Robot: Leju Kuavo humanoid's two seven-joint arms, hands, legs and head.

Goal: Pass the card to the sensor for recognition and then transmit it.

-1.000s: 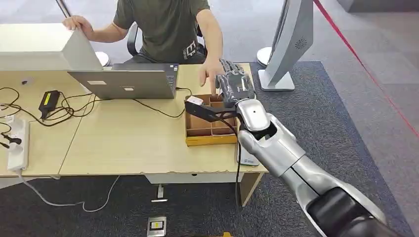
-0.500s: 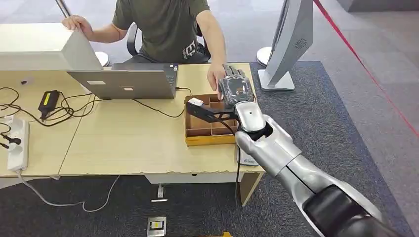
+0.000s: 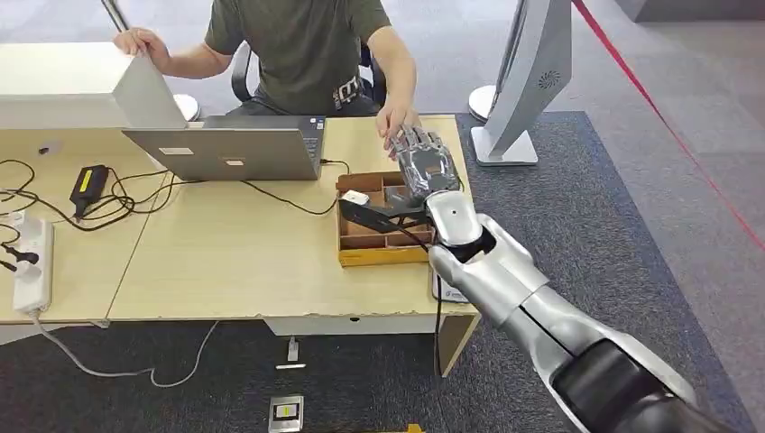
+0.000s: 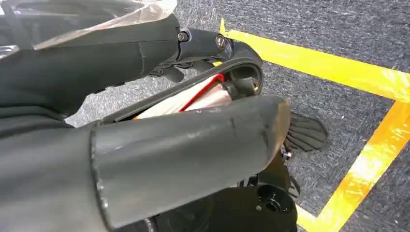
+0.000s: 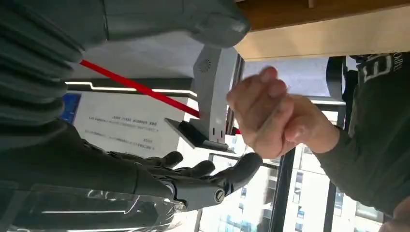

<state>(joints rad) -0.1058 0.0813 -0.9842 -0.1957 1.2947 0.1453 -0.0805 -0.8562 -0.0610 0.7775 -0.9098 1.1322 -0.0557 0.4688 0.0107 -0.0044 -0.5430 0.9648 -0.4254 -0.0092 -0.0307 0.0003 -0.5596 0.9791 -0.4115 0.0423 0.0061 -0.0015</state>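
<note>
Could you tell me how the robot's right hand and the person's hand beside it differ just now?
The right hand is dark with its fingers stretched out, while the person's hand is bare with curled fingers. The right hand reaches in from the near side, the person's hand from across the desk. Both hover beyond the compartmented box.

A light wooden bench stands on dark grey carpet. Beyond the bench's far right corner rises a silver-grey stand on a flat base, and a red strap stretches through the air past it. Yellow tape marks the carpet. Large windows let in daylight
</note>
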